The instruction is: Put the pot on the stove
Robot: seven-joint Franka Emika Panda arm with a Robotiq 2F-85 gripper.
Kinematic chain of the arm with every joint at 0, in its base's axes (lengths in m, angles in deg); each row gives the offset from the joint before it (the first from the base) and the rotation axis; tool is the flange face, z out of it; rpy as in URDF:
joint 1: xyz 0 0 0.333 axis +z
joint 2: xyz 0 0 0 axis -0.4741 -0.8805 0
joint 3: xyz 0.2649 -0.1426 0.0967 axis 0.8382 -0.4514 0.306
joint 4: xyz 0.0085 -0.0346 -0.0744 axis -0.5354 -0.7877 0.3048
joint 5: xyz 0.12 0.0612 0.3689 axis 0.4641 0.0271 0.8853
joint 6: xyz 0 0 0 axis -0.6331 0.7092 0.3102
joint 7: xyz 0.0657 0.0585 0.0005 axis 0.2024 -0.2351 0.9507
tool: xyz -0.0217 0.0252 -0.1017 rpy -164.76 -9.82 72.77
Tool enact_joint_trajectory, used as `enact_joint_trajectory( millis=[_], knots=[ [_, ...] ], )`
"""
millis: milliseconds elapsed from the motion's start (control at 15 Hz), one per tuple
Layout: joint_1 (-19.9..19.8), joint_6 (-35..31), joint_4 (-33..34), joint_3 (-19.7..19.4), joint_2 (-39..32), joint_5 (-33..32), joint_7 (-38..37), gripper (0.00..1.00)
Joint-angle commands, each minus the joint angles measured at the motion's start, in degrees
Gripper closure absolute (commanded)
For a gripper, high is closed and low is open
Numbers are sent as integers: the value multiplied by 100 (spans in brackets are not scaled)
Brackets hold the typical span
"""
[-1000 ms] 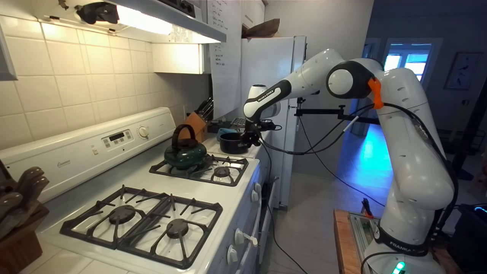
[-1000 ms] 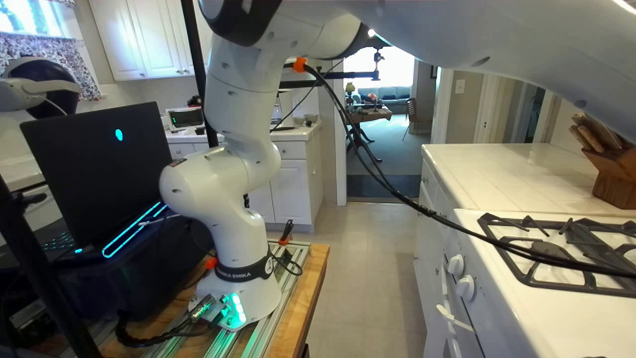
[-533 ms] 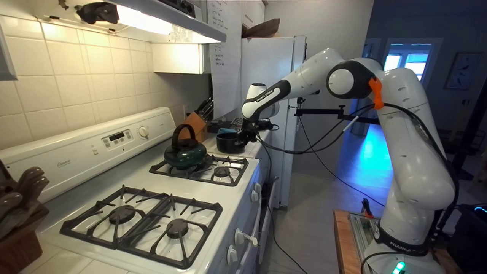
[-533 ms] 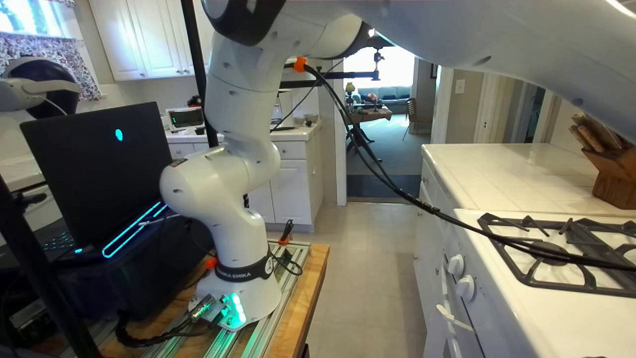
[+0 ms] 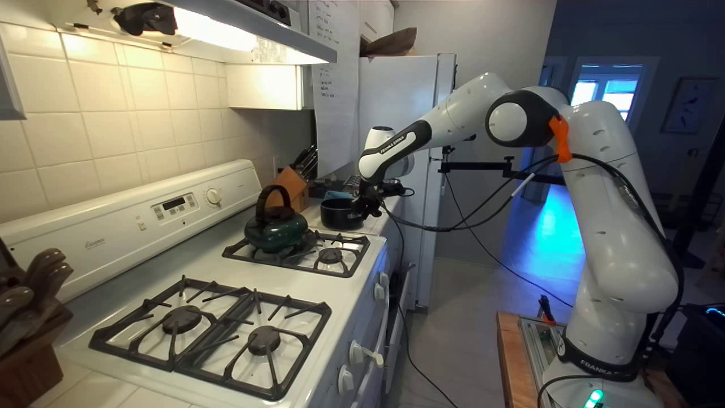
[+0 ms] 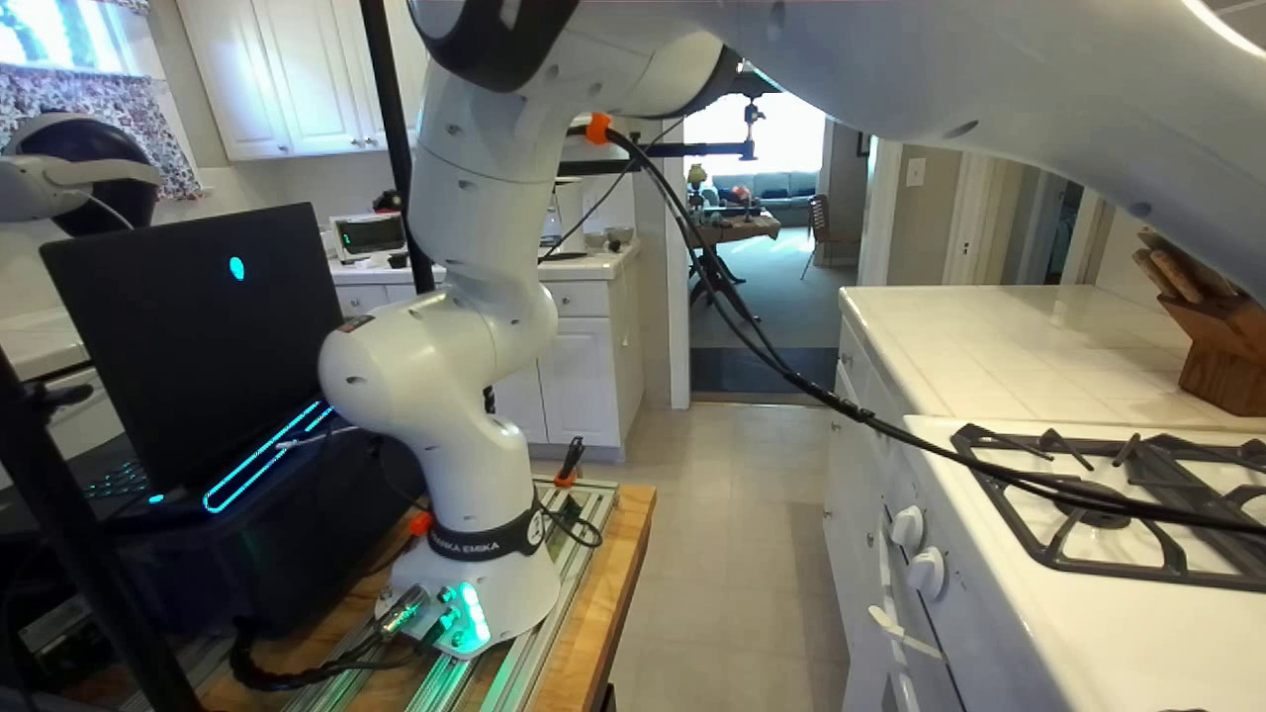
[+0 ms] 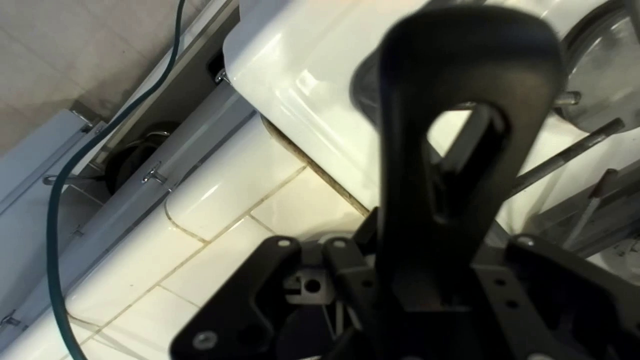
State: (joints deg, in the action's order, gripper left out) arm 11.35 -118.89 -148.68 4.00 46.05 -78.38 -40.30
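The black pot [image 5: 336, 216] is shifting only slightly beside the white gas stove [image 5: 249, 276], and the gripper [image 5: 367, 205] is travelling with it. The pot is sitting on or just above the tiled counter [image 7: 215, 260], beside the edge bordering the stove and near the front corner; whether it is clearing the tiles I cannot tell. In the wrist view the fingers [image 7: 492, 295] are clenching its slotted handle [image 7: 405, 150]. The pot's contents are not showing. A dark green kettle [image 5: 276, 233] is standing on the far grate [image 5: 359, 256], its inside hidden, and is probably calling for care. Behind, a wooden knife block [image 5: 294, 187] is holding dark-handled knives [image 5: 307, 161].
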Motion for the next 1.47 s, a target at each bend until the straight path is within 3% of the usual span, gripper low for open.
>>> enact_joint_trajectory(
  millis=[0, 333, 467, 1000, 1133, 1400],
  knots=[
    [-70, 193, -9, 4, 72, 74, -57, 97],
    [-146, 328, -51, -50, 95, 63, -40, 97],
    [-196, 359, -35, -30, 81, 114, -8, 64],
    [-402, 358, 283, 1, -31, 282, 64, 9],
    [-450, 343, 387, 13, -71, 316, 101, 0],
    [-517, 345, 509, 65, -160, 439, 125, 1]
  ],
)
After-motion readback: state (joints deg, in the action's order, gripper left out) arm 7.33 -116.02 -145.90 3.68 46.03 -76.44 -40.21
